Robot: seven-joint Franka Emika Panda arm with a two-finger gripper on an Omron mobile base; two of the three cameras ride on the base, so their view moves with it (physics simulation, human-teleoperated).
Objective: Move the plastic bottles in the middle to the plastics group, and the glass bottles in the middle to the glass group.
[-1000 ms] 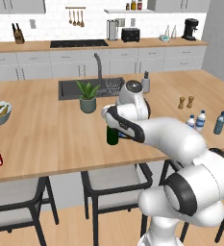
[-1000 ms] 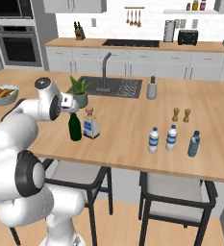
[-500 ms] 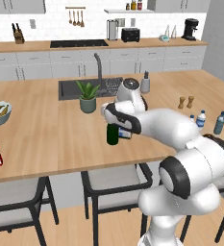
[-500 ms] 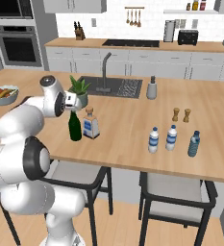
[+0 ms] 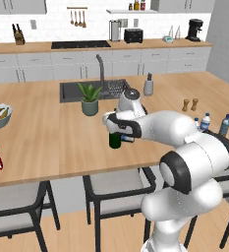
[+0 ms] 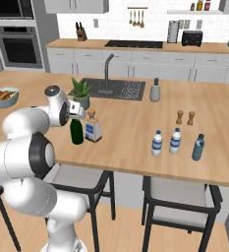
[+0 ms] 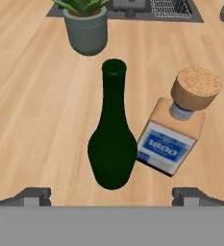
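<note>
The wooden bench (image 6: 130, 128) carries everything. The green wine bottle (image 7: 113, 134) stands upright in its middle, near the front edge, with the square cork-stoppered bottle (image 7: 175, 132) just beside it. Three small water bottles (image 6: 175, 141) stand well apart to the right. The fingers (image 7: 112, 195) are spread wide on either side of the green bottle, holding nothing.
</note>
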